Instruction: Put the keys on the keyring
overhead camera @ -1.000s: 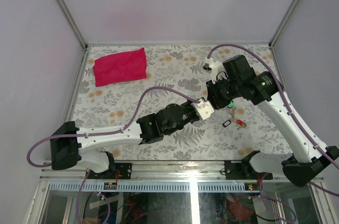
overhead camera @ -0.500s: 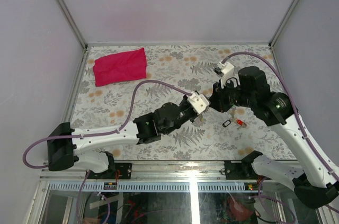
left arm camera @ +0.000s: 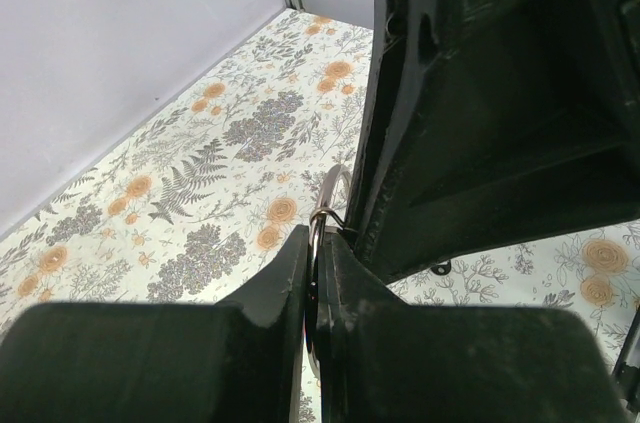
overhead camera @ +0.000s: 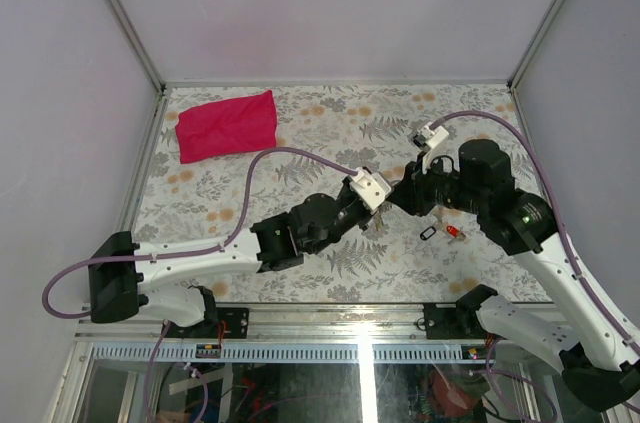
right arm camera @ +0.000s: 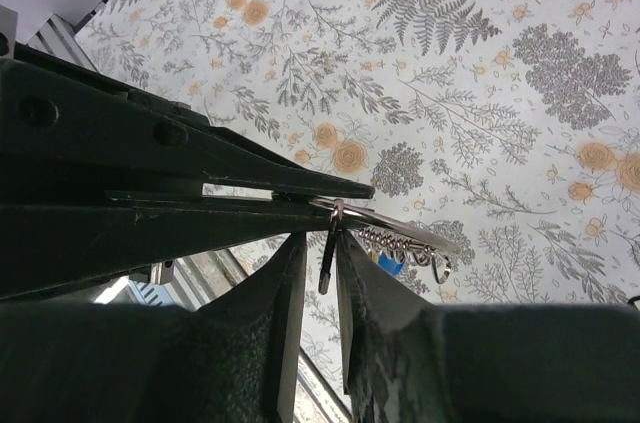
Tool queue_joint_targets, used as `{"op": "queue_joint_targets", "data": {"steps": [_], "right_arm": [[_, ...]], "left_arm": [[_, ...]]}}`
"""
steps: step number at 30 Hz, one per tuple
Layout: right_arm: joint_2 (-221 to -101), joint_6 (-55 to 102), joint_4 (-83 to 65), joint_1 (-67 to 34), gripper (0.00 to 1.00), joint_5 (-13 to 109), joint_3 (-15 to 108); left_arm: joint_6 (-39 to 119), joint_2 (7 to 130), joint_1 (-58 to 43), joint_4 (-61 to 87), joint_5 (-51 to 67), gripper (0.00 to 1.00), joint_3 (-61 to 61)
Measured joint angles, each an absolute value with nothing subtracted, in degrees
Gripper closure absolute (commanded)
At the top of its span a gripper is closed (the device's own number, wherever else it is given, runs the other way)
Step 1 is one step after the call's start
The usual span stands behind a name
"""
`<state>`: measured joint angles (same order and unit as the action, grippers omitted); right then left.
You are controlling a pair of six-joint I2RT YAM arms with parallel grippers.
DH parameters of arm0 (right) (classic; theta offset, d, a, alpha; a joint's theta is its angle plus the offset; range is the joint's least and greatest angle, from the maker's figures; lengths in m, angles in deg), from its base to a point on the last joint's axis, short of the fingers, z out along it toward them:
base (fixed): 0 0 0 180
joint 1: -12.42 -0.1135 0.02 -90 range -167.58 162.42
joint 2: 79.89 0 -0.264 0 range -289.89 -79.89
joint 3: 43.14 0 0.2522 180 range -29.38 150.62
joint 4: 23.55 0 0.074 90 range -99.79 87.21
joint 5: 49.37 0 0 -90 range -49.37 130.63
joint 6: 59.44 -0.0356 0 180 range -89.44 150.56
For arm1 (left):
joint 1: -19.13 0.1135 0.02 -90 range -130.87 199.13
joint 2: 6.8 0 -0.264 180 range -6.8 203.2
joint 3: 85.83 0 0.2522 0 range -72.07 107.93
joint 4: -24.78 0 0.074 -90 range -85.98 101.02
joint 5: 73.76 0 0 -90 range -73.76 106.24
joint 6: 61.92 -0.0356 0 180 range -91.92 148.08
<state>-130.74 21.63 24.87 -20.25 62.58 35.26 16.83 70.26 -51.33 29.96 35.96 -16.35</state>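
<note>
My left gripper (left arm camera: 318, 243) is shut on the silver keyring (left arm camera: 330, 186), held edge-on above the table's middle. In the right wrist view the keyring (right arm camera: 400, 230) sticks out of the left fingers (right arm camera: 200, 205), with a ball chain and a blue tag (right arm camera: 392, 259) hanging from it. A thin dark key (right arm camera: 327, 261) hangs from the ring between my right gripper's (right arm camera: 322, 278) fingertips; its jaws stand a narrow gap apart around it. In the top view the two grippers (overhead camera: 385, 205) (overhead camera: 400, 197) meet tip to tip. A red key (overhead camera: 455, 232) and a black tag (overhead camera: 428, 233) lie on the table.
A red cloth (overhead camera: 228, 125) lies at the far left of the floral table (overhead camera: 330, 123). Grey walls close in the back and both sides. The metal rail (overhead camera: 360, 318) runs along the near edge.
The right arm has turned beside the left gripper, and its fingers now sit at the keyring. The left gripper has risen slightly with the ring.
</note>
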Motion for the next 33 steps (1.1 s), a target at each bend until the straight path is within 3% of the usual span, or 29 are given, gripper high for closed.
{"op": "queue_joint_targets", "data": {"steps": [17,22,33], "right_arm": [[-127.2,20.9,17.7,-20.2,0.79,62.1,30.7],[-126.9,20.8,17.2,-20.2,0.74,62.1,30.5],[-126.7,20.8,16.5,-20.2,0.75,62.1,29.9]], "left_arm": [[18.3,68.2,-51.3,30.0,37.1,1.0,-16.2],[18.4,68.2,-51.3,30.0,37.3,1.0,-16.2],[18.4,68.0,-51.3,30.0,37.7,1.0,-16.2]]}}
